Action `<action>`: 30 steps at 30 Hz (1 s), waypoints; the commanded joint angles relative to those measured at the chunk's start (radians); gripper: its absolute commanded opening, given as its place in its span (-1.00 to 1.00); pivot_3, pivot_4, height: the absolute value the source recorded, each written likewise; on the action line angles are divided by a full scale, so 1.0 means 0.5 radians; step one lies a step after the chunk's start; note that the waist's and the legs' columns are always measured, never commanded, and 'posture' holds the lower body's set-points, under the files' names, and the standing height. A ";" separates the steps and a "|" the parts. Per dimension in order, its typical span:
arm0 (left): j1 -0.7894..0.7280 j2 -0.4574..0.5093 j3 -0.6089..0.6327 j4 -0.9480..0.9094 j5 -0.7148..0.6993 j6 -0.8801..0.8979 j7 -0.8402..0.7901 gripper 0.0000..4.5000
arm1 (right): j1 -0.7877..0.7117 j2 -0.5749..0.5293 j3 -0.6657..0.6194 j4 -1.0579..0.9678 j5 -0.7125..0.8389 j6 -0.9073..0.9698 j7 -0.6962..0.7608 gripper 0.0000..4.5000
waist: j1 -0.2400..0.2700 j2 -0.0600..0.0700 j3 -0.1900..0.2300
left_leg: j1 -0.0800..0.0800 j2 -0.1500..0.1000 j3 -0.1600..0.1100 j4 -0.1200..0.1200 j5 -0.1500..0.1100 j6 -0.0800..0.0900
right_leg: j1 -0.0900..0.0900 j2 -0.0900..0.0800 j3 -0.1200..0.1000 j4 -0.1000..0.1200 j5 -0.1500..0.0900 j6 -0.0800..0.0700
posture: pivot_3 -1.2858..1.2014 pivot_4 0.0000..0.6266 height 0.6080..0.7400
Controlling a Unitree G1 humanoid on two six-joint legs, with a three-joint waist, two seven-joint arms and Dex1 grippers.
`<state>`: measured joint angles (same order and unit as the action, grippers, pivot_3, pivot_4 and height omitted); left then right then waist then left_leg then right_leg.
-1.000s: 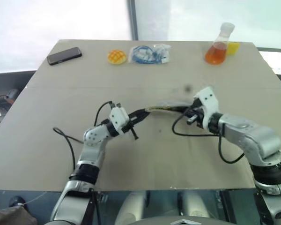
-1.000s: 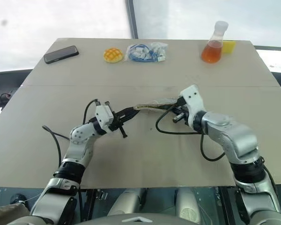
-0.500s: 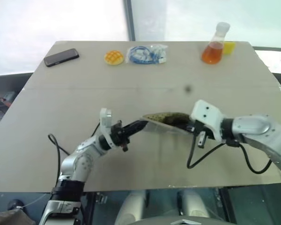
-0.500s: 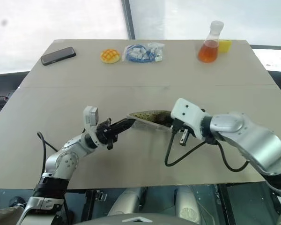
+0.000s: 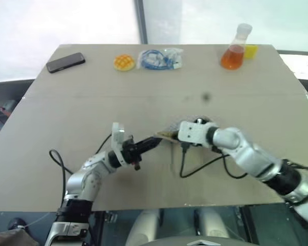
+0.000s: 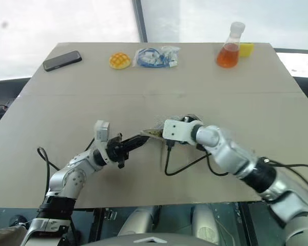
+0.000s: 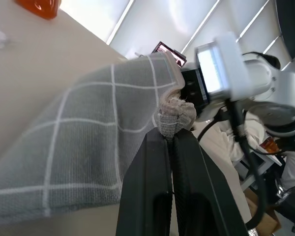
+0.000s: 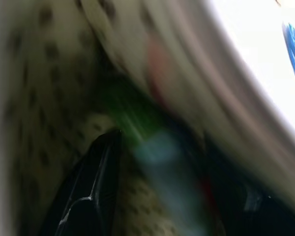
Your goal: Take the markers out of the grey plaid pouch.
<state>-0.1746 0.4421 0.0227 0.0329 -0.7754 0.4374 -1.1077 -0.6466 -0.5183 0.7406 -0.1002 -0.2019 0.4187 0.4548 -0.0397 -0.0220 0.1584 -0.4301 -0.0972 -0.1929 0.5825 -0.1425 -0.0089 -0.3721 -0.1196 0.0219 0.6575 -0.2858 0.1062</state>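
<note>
The grey plaid pouch (image 7: 83, 147) hangs above the table between my two hands, and its edge shows in the head view (image 5: 166, 135). My left gripper (image 7: 172, 140) is shut on a frayed corner of the pouch. My right gripper (image 8: 167, 206) is inside the pouch's mouth, against the dotted olive lining, with its fingers (image 8: 91, 189) apart. A blurred bright-green marker (image 8: 125, 115) lies just ahead of them. Beside it is a dark shape with a touch of red (image 8: 206, 189), too blurred to make out.
Along the far edge of the table (image 5: 66, 113) lie a black phone (image 5: 65, 62), a yellow round bun-like item (image 5: 123, 62), a clear bag of blue items (image 5: 160, 58), a flask of orange liquid (image 5: 234, 51) and a yellow block (image 5: 252, 51). Black cables loop under both wrists.
The right gripper let go of the pouch's far end, swung left and pushed into the open mouth. The left gripper rolled, drew back a little and kept its grip on the corner.
</note>
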 commanded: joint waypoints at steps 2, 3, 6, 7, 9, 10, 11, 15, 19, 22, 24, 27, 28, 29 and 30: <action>-0.018 -0.030 0.000 -0.118 -0.006 0.038 -0.006 -1.00 | -0.027 0.150 0.052 0.473 -0.237 -0.388 -0.092 0.20 | -0.001 -0.003 -0.003 | 0.001 0.000 -0.001 0.000 0.001 -0.002 | 0.000 0.000 0.001 0.001 0.000 0.000 | 0.03 -0.52 1.00; -0.015 -0.034 0.003 -0.124 0.000 0.036 -0.005 -1.00 | -0.021 0.143 0.061 0.528 -0.276 -0.453 -0.054 -0.04 | -0.002 -0.003 -0.003 | 0.002 0.000 -0.001 -0.001 0.002 -0.003 | 0.001 0.001 0.001 0.001 0.000 0.000 | 0.03 -0.52 1.00; -0.012 -0.043 0.044 -0.121 0.029 0.009 0.020 -1.00 | 0.065 0.082 -0.105 0.401 -0.239 -0.476 0.036 -0.61 | 0.005 -0.004 -0.004 | 0.005 0.000 -0.002 -0.002 0.005 -0.007 | 0.003 0.005 0.000 0.002 0.001 -0.001 | 0.03 -0.52 1.00; -0.011 -0.041 0.060 -0.116 0.038 0.001 0.027 -1.00 | 0.100 0.033 -0.173 0.303 -0.233 -0.459 0.074 -0.74 | 0.013 -0.006 -0.005 | 0.006 0.001 -0.003 -0.002 0.005 -0.008 | 0.003 0.005 -0.001 0.003 0.001 -0.001 | 0.03 -0.52 1.00; -0.009 -0.032 0.089 -0.085 0.098 -0.062 0.050 -1.00 | 0.206 -0.087 -0.380 0.004 -0.136 -0.357 0.188 -0.79 | 0.040 -0.006 -0.005 | 0.005 0.001 -0.007 -0.002 0.005 -0.008 | 0.004 0.005 -0.004 0.003 0.001 -0.002 | 0.03 -0.52 1.00; -0.012 -0.032 0.098 -0.060 0.140 -0.117 0.060 -1.00 | 0.265 -0.119 -0.517 -0.162 -0.020 -0.266 0.252 -0.79 | 0.050 -0.005 -0.004 | 0.004 0.001 -0.007 -0.002 0.005 -0.008 | 0.003 0.004 -0.003 0.002 0.001 -0.002 | 0.03 -0.52 1.00; -0.015 -0.033 0.105 -0.039 0.172 -0.158 0.068 -1.00 | 0.316 -0.141 -0.632 -0.301 0.090 -0.191 0.312 -0.79 | 0.053 -0.005 -0.004 | 0.002 0.000 -0.006 -0.002 0.005 -0.008 | 0.003 0.004 -0.003 0.001 0.001 -0.002 | 0.03 -0.52 1.00; -0.067 -0.051 0.096 0.106 0.379 -0.453 0.097 -1.00 | 0.474 -0.229 -0.984 -0.748 0.529 0.113 0.565 -0.79 | 0.055 -0.003 -0.003 | -0.002 0.000 -0.008 -0.002 0.005 -0.008 | 0.000 0.002 -0.003 -0.001 0.001 -0.002 | 0.03 -0.52 1.00; -0.127 -0.075 0.079 0.271 0.526 -0.709 0.089 -1.00 | 0.534 -0.179 -1.210 -0.923 0.852 0.294 0.591 -0.79 | 0.051 -0.003 -0.003 | -0.001 0.001 -0.006 -0.003 0.005 -0.008 | 0.000 0.001 -0.003 -0.001 0.001 -0.002 | 0.03 -0.52 1.00; -0.188 -0.086 0.073 0.357 0.595 -0.835 0.103 -1.00 | 0.568 -0.107 -1.327 -0.994 1.109 0.406 0.590 -0.79 | 0.053 -0.003 -0.003 | -0.002 0.003 -0.006 -0.003 0.005 -0.008 | 0.000 0.001 -0.004 -0.001 0.001 -0.002 | 0.03 -0.52 1.00; -0.233 -0.095 0.072 0.384 0.646 -0.929 0.129 -1.00 | 0.540 -0.015 -1.402 -1.014 1.278 0.459 0.546 -0.79 | 0.054 -0.003 -0.003 | -0.002 0.003 -0.006 -0.003 0.005 -0.008 | 0.000 0.001 -0.004 -0.002 0.001 -0.002 | 0.03 -0.52 1.00; -0.281 -0.105 0.070 0.391 0.727 -1.055 0.191 -1.00 | 0.432 0.175 -1.519 -0.984 1.467 0.520 0.380 -0.79 | 0.053 -0.003 -0.003 | -0.003 0.002 -0.006 -0.003 0.005 -0.007 | 0.000 0.000 -0.004 -0.001 0.001 -0.002 | 0.03 -0.52 1.00; -0.284 -0.101 0.059 0.377 0.748 -1.093 0.187 -1.00 | 0.383 0.274 -1.588 -0.947 1.579 0.534 0.311 -0.79 | 0.049 -0.003 -0.003 | -0.003 0.002 -0.007 -0.003 0.005 -0.007 | -0.001 0.000 -0.004 -0.001 0.001 -0.002 | 0.03 -0.52 1.00; -0.286 -0.098 0.050 0.370 0.761 -1.123 0.181 -1.00 | 0.348 0.340 -1.637 -0.923 1.663 0.549 0.263 -0.79 | 0.048 -0.003 -0.003 | -0.002 0.002 -0.007 -0.003 0.005 -0.007 | -0.002 0.001 -0.003 0.000 0.001 -0.002 | 0.03 -0.52 1.00; -0.289 -0.102 0.059 0.353 0.753 -1.113 0.206 -1.00 | 0.310 0.399 -1.679 -0.904 1.718 0.567 0.201 -0.79 | 0.050 -0.003 -0.003 | -0.002 0.002 -0.007 -0.003 0.005 -0.007 | -0.002 0.001 -0.003 0.001 0.001 -0.002 | 0.03 -0.52 1.00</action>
<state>-0.3205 0.3802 0.0277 0.2105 -0.4118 -0.1042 -1.0247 -0.4677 -0.3297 -0.0342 -0.5385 0.6029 0.7005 0.5986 -0.0149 -0.0235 0.1570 -0.4311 -0.0963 -0.1966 0.5810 -0.1400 -0.0126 -0.3731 -0.1192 0.0204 0.6577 -0.2852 0.1052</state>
